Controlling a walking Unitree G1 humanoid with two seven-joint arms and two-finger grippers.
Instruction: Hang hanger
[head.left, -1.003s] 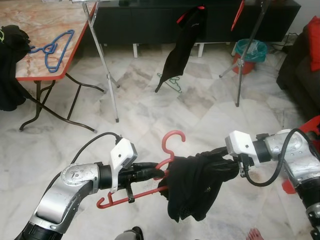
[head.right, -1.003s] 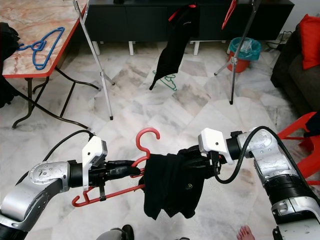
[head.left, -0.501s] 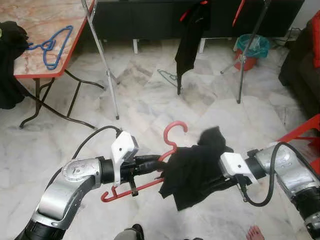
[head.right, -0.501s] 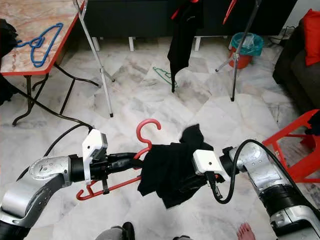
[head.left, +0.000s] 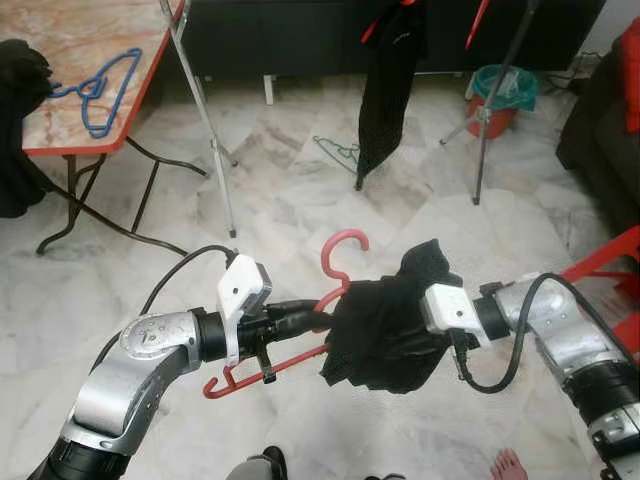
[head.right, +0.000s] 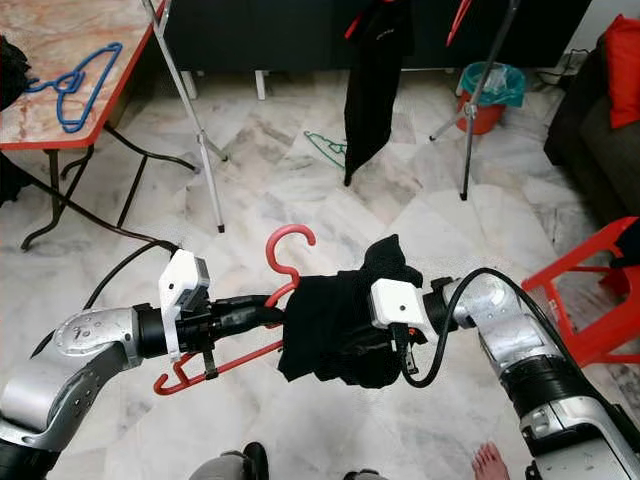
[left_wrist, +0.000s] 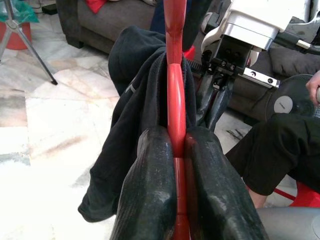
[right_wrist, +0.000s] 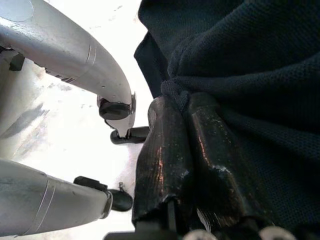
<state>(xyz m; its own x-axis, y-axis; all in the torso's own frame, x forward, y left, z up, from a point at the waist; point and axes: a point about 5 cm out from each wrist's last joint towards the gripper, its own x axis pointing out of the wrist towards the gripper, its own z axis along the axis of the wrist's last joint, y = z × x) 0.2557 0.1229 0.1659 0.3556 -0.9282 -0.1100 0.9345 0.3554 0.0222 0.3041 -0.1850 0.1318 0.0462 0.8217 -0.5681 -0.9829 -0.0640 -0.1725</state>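
Left hand (left_wrist: 176, 150): clenched on the red hanger (head.left: 335, 275), its two black fingers (left_wrist: 150, 195) pressed against the hanger's bar from either side, just below the neck.
Red hanger: held out in front of the robot above the marble floor (head.left: 300, 190), hook uppermost, one shoulder end poking down and out past the left wrist.
Black garment (head.left: 385, 320): bunched over the far half of the red hanger, hanging in folds between the two arms.
Right hand (right_wrist: 187, 135): grasping a fold of the black garment, fingers (right_wrist: 162, 150) pinched together on the cloth, close beside the hanger.
Clothes rack (head.left: 205, 110): metal legs standing well beyond the arms; a second black garment (head.left: 388, 80) hangs from it.
Green hanger (head.left: 340, 153): lying on the floor beneath that hanging garment.
Counter (head.left: 60, 120): on the robot's left, marble top with red edge, carrying a blue hanger (head.left: 100, 85).
Bucket (head.left: 500, 95): teal and red, near a tripod leg at the back right.
Person: dark trouser leg (left_wrist: 280, 150) in the left wrist view; bare toes (head.left: 510, 467) at the lower right.
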